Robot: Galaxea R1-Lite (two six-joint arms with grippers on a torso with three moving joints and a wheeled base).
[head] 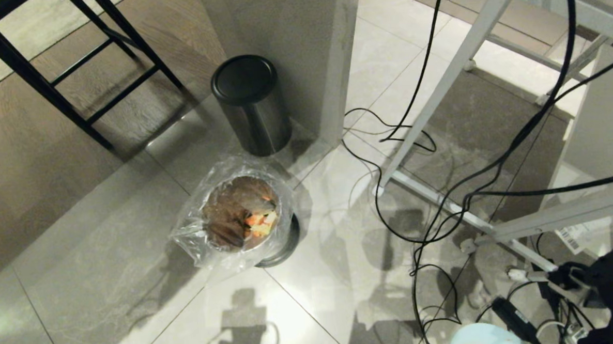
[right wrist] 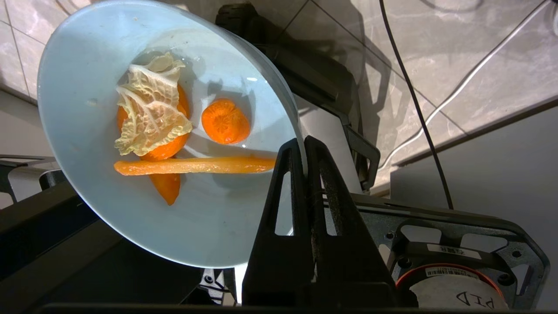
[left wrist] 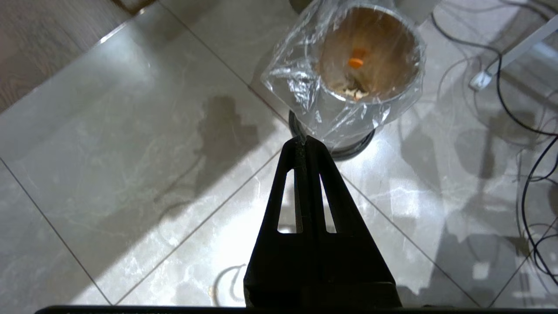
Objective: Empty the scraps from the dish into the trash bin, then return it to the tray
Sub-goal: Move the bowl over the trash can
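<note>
Dish (right wrist: 144, 131) with scraps (right wrist: 174, 131) rides in my right gripper (right wrist: 305, 146), clamped on its rim, low by my base, so nothing spills yet. Trash bin (head: 244, 216) well ahead. Left gripper (left wrist: 305, 141) closed, empty, idle.

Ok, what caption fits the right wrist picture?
Right gripper pinching the pale blue dish, scraps inside.
</note>
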